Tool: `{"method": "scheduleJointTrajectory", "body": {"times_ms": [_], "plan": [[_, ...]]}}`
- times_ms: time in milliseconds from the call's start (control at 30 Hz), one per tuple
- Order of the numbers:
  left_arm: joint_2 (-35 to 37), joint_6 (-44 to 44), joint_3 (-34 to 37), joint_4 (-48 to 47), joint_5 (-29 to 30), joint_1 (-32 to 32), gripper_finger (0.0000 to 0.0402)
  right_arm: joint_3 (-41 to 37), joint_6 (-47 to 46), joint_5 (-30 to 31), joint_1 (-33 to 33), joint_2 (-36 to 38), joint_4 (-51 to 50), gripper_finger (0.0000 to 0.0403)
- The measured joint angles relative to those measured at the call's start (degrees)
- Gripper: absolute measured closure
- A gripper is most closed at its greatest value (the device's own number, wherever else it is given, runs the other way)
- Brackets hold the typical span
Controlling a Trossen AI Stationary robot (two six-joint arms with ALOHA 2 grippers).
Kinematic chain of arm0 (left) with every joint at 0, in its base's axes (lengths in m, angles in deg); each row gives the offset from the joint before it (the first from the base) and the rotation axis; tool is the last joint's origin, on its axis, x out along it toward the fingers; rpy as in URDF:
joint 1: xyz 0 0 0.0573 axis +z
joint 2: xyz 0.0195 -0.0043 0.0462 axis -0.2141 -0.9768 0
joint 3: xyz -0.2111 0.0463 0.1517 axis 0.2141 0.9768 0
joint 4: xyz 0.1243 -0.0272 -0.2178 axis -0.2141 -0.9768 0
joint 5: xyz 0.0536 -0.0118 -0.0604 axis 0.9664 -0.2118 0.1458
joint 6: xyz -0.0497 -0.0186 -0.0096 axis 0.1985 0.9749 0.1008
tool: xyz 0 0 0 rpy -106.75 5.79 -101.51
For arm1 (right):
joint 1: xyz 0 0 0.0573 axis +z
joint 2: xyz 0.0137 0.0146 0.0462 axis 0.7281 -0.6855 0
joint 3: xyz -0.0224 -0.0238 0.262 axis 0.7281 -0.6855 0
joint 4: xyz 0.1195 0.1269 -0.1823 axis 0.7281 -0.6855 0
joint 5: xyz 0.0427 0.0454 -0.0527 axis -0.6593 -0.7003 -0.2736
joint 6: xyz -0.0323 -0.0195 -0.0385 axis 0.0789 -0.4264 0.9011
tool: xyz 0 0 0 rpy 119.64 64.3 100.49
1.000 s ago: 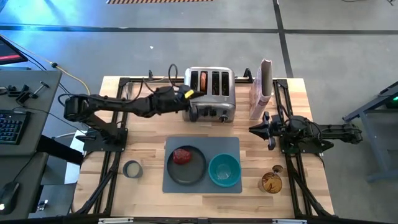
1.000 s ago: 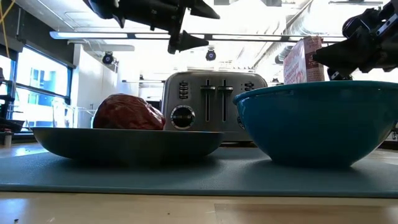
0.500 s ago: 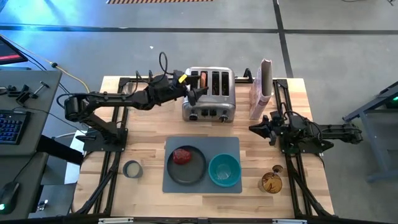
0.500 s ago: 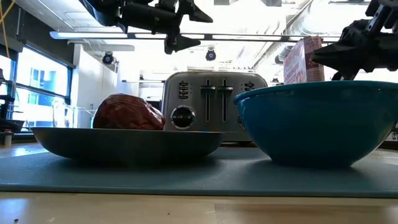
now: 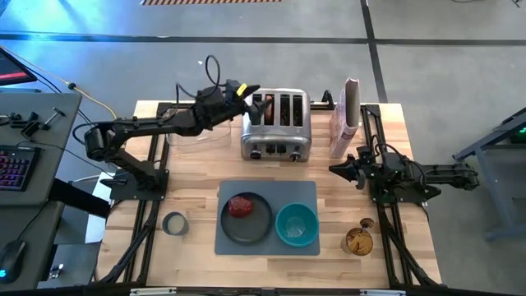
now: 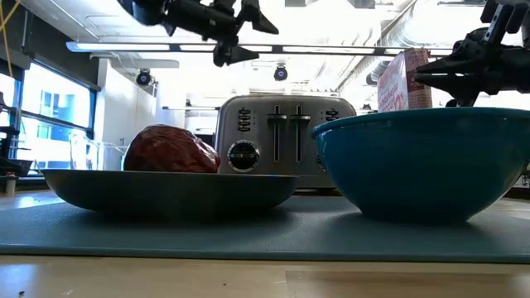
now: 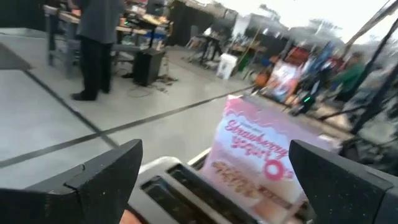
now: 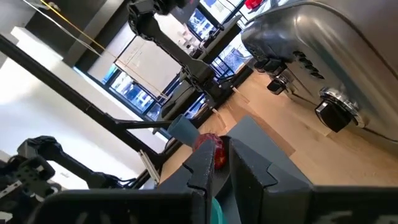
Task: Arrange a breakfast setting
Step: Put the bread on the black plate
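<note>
A wooden table [image 5: 197, 177] fills the middle of the high view, with a grey floor all around it. In the low middle of that view lies the grey mat [image 5: 267, 215]. On the mat's left half sits the dark round plate [image 5: 246, 218], and the dark-red food lump [image 5: 241, 205] rests on the plate. On the mat's right half sits the teal bowl [image 5: 297, 225], just beside the plate. In the low view the plate [image 6: 166, 189] is on the left with the red lump [image 6: 170, 150] on top, and the bowl [image 6: 422, 161] is big on the right.

Above the mat in the high view stands the shiny toaster [image 5: 276, 125]. To its right stands the tall pink-and-white bag [image 5: 345, 117]. A small grey round thing [image 5: 175, 223] lies on the table left of the mat. A brown shiny thing [image 5: 359, 240] lies right of the mat.

The left gripper [image 5: 246, 91] is in the upper middle of the high view, up in the air by the top left corner of the toaster. Its fingers are spread wide and hold nothing. The plate and the bowl are well apart from it, lower down in the picture.

The right gripper [image 5: 335, 170] is right of the middle, near the mat's upper right corner and below the bag. Its fingers are pressed nearly together with nothing between them. The bowl lies near it, down and to the left.

In the left wrist view, a person [image 7: 96, 43] stands far off in the room.
</note>
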Motion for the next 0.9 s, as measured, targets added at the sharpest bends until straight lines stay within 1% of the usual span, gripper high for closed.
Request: {"method": "scheduleJointTrajectory", "body": {"times_ms": [100, 200, 300, 400, 500, 767, 900], "plan": [[0.0, -2.5, -4.3, -7.2, 1.7, 0.5, 0.0007, 0.0, 0.3, 1.0, 0.0, 0.0, 0.1, 0.0366], [0.0, -2.1, -7.4, -13.8, 3.8, 1.1, 0.0007, 0.0, 0.4, 2.1, 0.0, 0.0, 0.3, 0.0366], [0.0, -0.8, -8.7, -17.5, 6.6, 1.8, 0.0007, 0.0, 0.4, 2.1, 0.0, 0.0, 0.3, 0.0366], [-0.4, -0.4, -8.7, -18.0, 8.1, 2.2, 0.0007, 0.0, 0.4, 2.1, 0.0, 0.0, 0.3, 0.0366], [-1.3, 2.0, -8.7, -18.2, 8.2, 2.6, 0.0009, 0.0, 0.4, 2.1, 0.0, 0.0, 0.3, 0.0366], [-4.9, 5.7, -8.8, -18.1, 9.2, 2.7, 0.0033, 0.0, 0.4, 2.5, 0.0, 0.0, 0.3, 0.0366], [-6.0, 6.5, -8.8, -17.9, 9.2, 2.7, 0.0038, 0.0, 0.4, 3.2, 0.0, 0.0, 0.4, 0.0366]]}}
